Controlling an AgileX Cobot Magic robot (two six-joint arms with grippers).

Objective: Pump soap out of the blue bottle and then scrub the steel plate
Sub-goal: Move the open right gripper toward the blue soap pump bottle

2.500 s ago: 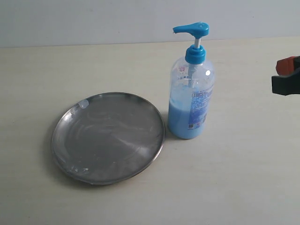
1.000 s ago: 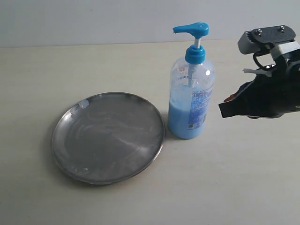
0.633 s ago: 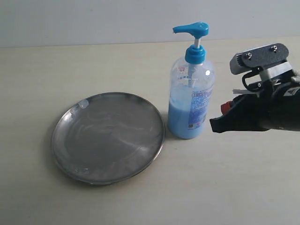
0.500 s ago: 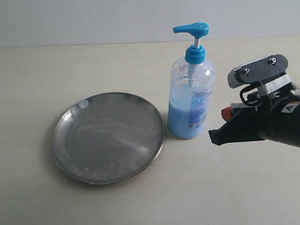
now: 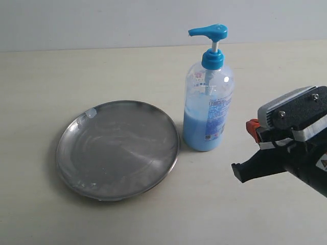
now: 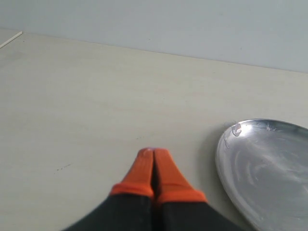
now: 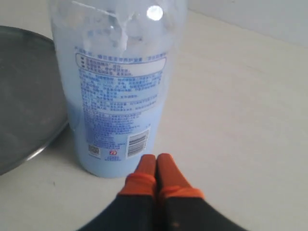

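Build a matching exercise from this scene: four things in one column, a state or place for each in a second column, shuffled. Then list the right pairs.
Column one
1. blue bottle
2. steel plate
3. left gripper
4. right gripper

Column two
A. shut, tips toward the bottle's base
B. lying flat on the table
C. standing upright
D. shut, near the plate's rim

Pairs: 1-C, 2-B, 3-D, 4-A

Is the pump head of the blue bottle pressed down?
No, the pump head of the blue bottle stands raised, its stem showing above the collar.
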